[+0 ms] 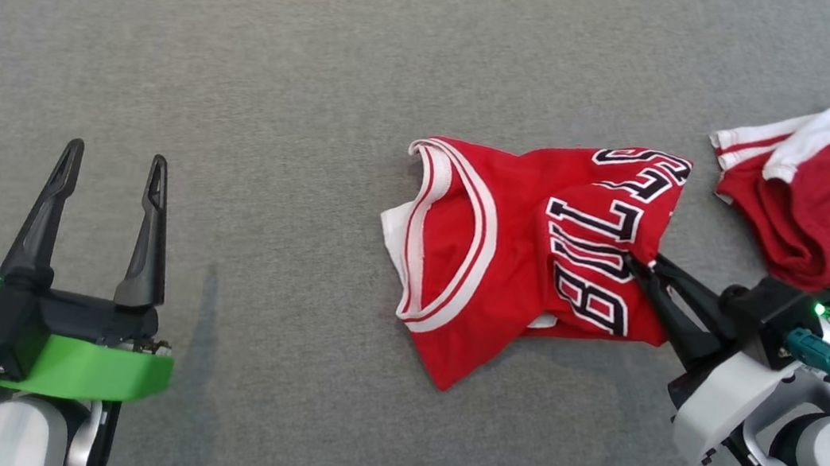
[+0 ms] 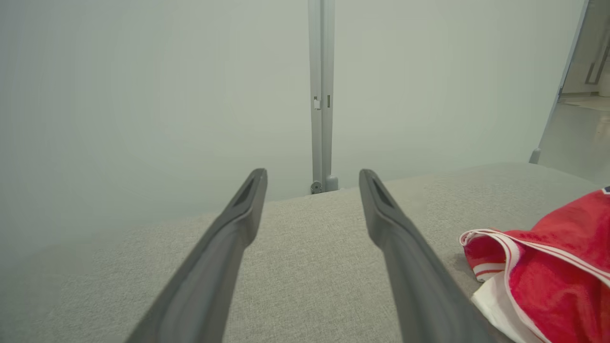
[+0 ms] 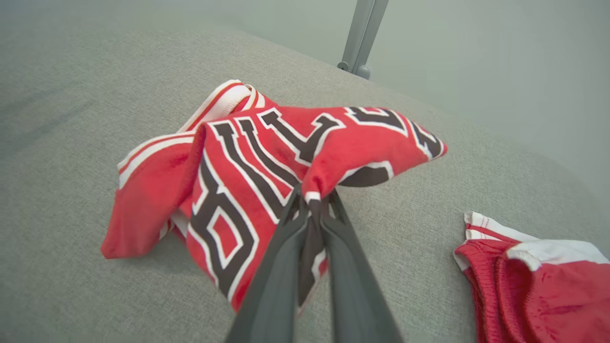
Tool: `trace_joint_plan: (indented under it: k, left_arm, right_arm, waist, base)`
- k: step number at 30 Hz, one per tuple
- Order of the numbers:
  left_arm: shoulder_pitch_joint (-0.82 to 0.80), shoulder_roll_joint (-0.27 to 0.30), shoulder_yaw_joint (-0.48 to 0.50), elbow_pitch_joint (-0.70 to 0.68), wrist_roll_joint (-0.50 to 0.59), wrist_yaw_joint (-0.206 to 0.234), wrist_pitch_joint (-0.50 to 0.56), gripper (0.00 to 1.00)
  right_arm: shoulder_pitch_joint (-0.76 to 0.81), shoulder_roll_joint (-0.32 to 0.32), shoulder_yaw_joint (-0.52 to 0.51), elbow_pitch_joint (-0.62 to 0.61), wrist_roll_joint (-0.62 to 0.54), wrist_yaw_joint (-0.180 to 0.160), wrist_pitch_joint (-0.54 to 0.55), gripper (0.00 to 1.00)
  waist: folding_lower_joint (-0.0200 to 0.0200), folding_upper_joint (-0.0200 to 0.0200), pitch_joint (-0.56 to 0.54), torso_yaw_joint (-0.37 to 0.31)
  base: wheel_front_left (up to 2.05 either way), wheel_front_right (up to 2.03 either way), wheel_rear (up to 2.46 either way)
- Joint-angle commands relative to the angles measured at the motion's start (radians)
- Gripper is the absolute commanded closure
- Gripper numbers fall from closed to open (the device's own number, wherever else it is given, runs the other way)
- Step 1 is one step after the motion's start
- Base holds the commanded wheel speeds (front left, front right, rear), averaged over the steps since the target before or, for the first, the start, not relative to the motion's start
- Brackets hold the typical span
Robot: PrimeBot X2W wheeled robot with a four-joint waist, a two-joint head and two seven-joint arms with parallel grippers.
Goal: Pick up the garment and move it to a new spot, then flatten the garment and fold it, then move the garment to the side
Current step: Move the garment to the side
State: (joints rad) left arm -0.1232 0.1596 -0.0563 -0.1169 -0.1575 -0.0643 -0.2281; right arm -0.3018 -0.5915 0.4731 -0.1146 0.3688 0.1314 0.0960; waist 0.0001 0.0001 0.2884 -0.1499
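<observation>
At the near left of the grey fabric surface (image 1: 276,126), the left end effector (image 1: 117,154) hovers with its 2 dark fingers spread wide and nothing between them; the left wrist view shows the same open gap (image 2: 312,174) over bare grey cloth. It is well apart from the garment. By the near right edge, the right end effector (image 1: 632,261) reaches in from the right with its fingers pressed together, pinching a fold of the red jersey (image 1: 531,264). In the right wrist view the fingertips (image 3: 312,195) clamp the cloth just below the black-and-white lettering, and the jersey (image 3: 248,162) rises to a small peak at the pinch. The jersey lies crumpled right of the surface's middle, with its white-trimmed neck opening turned to the left and its lettered chest to the right; its trimmed edge also shows at the right of the left wrist view (image 2: 557,267). Farther back, toward the right edge, a pair of red shorts (image 1: 827,207) with a white band lies bunched, near the jersey but not touching it. Beyond the far edge stands a grey post (image 2: 320,95) against a pale wall (image 2: 143,95).
</observation>
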Motion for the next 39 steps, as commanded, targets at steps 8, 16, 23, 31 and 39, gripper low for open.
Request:
trace_joint_plan:
  k: [8,16,23,31,39]
  left_arm:
    - [-0.066,0.046,-0.015,-0.074,0.020,-0.013,0.043,0.00]
    - [-0.129,0.087,-0.029,-0.145,0.037,-0.022,0.087,0.00]
    - [-0.169,0.106,-0.040,-0.172,0.036,-0.030,0.101,0.00]
    - [-0.186,0.110,-0.048,-0.156,0.027,-0.027,0.093,0.00]
    - [-0.147,0.094,-0.053,-0.113,0.015,-0.011,0.062,0.00]
  right_arm:
    - [-0.139,-0.082,0.049,0.064,0.017,-0.002,-0.059,1.00]
    - [-0.253,-0.253,-0.043,0.221,0.039,-0.002,-0.148,1.00]
    - [-0.281,-0.289,-0.183,0.403,0.106,-0.002,-0.176,1.00]
    - [-0.309,-0.192,-0.247,0.611,0.149,-0.002,-0.205,0.00]
    - [-0.230,-0.116,-0.353,0.637,0.128,-0.002,-0.337,0.00]
  waist:
    - [-0.0001,-0.0001,0.152,-0.139]
    - [-0.0001,-0.0001,0.275,-0.167]
    - [-0.0001,-0.0001,0.350,-0.149]
    - [-0.0001,-0.0001,0.371,-0.119]
    - [-0.0001,-0.0001,0.292,-0.110]
  base:
    - [0.00,0.00,0.00]
    - [0.00,0.00,0.00]
    - [0.00,0.00,0.00]
    - [0.00,0.00,0.00]
    - [0.00,0.00,0.00]
